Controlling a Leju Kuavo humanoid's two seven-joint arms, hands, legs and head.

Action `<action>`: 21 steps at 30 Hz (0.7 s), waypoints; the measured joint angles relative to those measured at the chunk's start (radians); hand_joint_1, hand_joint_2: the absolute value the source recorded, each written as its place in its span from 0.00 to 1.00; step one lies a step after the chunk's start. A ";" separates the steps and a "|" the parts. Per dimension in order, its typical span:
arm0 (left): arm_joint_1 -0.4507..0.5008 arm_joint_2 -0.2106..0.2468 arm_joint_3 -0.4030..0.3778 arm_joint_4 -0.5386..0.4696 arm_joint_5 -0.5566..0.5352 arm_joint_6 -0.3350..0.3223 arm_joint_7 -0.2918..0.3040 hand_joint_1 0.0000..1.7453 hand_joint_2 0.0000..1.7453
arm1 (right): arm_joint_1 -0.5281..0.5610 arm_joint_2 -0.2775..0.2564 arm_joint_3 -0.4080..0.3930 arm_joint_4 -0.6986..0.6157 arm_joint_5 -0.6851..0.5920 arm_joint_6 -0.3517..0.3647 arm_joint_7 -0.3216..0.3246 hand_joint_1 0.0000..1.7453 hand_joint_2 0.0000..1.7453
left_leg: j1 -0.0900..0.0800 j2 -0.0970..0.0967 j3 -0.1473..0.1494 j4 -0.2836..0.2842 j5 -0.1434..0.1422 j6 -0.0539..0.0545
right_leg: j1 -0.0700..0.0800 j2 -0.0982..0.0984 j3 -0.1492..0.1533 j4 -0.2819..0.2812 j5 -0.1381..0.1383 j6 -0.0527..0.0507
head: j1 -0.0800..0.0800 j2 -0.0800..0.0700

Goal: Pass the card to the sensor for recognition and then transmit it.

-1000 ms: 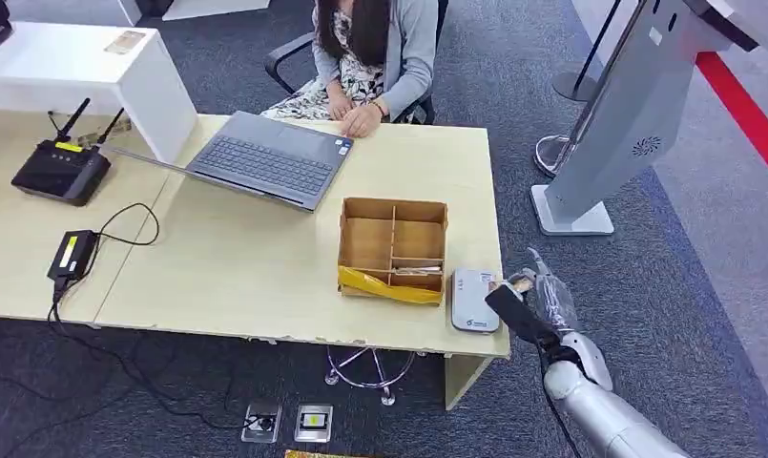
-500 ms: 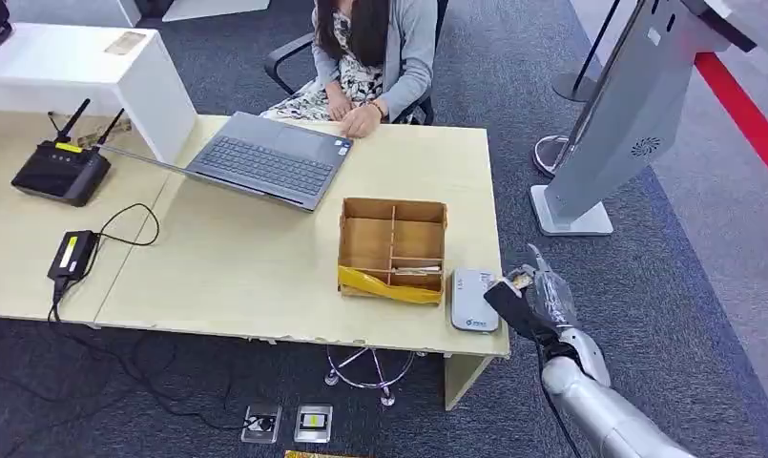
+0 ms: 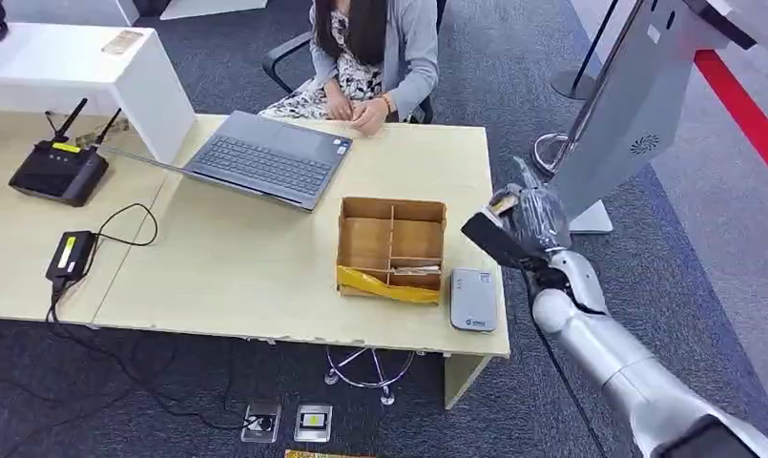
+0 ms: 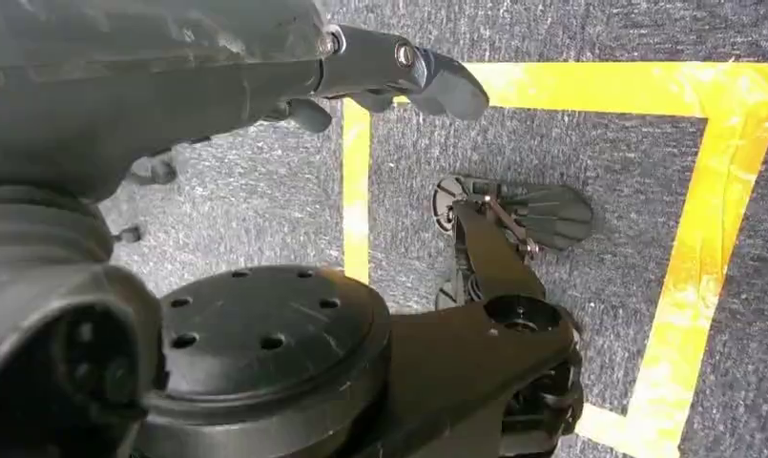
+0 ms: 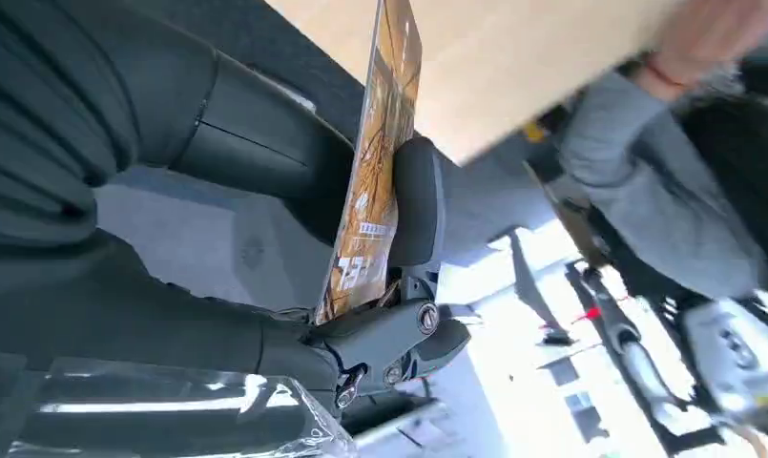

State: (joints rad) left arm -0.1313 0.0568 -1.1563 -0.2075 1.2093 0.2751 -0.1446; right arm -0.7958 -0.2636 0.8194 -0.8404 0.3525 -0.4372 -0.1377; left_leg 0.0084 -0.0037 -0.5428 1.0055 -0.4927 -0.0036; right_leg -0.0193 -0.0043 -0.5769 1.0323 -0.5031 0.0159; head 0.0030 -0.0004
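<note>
Dark grey carpet covered the office floor, with a red stripe along the far right edge. On it stood a pale wooden bench, seen from above in the head view. A person in a grey cardigan sat at the bench's far side, hands together just beyond an open grey laptop. Toward the bench's right end sat an open cardboard box split by dividers, with a yellow strip along its near wall. Just beside the box on the right, near the bench's front corner, lay the small white card sensor, flat on the wood. At the left end were a black router with two antennas and a small black adapter with a cable.

From the lower right rose the silver right arm, and the right hand was raised above the bench's right edge, beyond the sensor and apart from it. In the right wrist view, that hand held the card, an orange-brown printed card seen edge-on, pinched between the thick thumb and a dark finger. In the head view the card was too small to make out clearly.

A tall grey kiosk stand stood on the carpet to the right of the bench.

The left hand hung low over carpet marked with yellow tape, its fingers partly extended and apparently holding nothing.
</note>
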 joint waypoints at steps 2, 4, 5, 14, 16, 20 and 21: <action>0.000 0.002 0.000 0.000 -0.005 -0.003 0.005 0.00 0.00 | -0.059 0.018 0.001 -0.005 0.011 0.018 -0.012 1.00 1.00 | 0.000 0.000 0.000 0.000 0.000 0.000 | 0.000 0.000 0.000 0.000 0.000 0.000 | 0.000 0.000; 0.000 0.003 0.000 0.000 -0.009 -0.004 0.008 0.00 0.00 | -0.093 0.037 0.003 -0.005 0.020 0.030 -0.021 1.00 1.00 | 0.000 0.000 0.000 0.000 0.000 0.000 | 0.000 -0.001 0.000 0.000 0.000 0.000 | 0.000 0.000; 0.000 0.003 0.000 0.000 -0.011 -0.005 0.009 0.00 0.00 | -0.107 0.048 0.006 -0.005 0.023 0.036 -0.023 1.00 1.00 | 0.000 0.000 0.000 0.000 0.000 0.000 | 0.000 0.000 0.000 0.000 0.000 0.000 | -0.001 0.000; -0.003 0.007 -0.003 0.000 -0.031 -0.023 0.007 0.00 0.00 | -0.172 0.138 0.040 0.014 0.046 0.046 -0.022 1.00 1.00 | 0.000 0.000 -0.001 0.000 0.000 0.000 | 0.000 -0.001 -0.001 0.000 0.000 0.000 | 0.000 0.000; -0.003 0.008 -0.008 0.000 -0.031 -0.023 0.007 0.00 0.00 | -0.177 0.148 0.046 0.021 0.046 0.046 -0.024 1.00 1.00 | 0.000 0.000 -0.001 0.000 0.000 0.000 | 0.000 -0.001 -0.001 0.000 0.000 0.000 | 0.000 0.000; -0.003 0.010 -0.019 0.000 -0.040 -0.038 -0.002 0.00 0.00 | -0.184 0.165 0.058 0.038 0.063 0.052 -0.018 1.00 1.00 | 0.000 0.000 0.000 0.000 0.000 0.000 | 0.000 0.000 -0.001 0.000 0.000 0.000 | 0.000 0.000; -0.003 0.013 -0.021 0.000 -0.046 -0.047 -0.008 0.00 0.00 | -0.184 0.172 0.062 0.045 0.070 0.053 -0.010 1.00 1.00 | 0.000 0.000 0.000 0.000 0.000 0.000 | 0.000 0.000 -0.001 0.000 0.000 0.000 | -0.001 0.000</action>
State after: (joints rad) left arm -0.1341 0.0698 -1.1772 -0.2075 1.1635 0.2281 -0.1522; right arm -0.9801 -0.0912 0.8812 -0.7954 0.4227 -0.3845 -0.1480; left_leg 0.0086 -0.0040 -0.5432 1.0055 -0.4927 -0.0037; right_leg -0.0190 -0.0047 -0.5776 1.0319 -0.5033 0.0158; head 0.0023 -0.0004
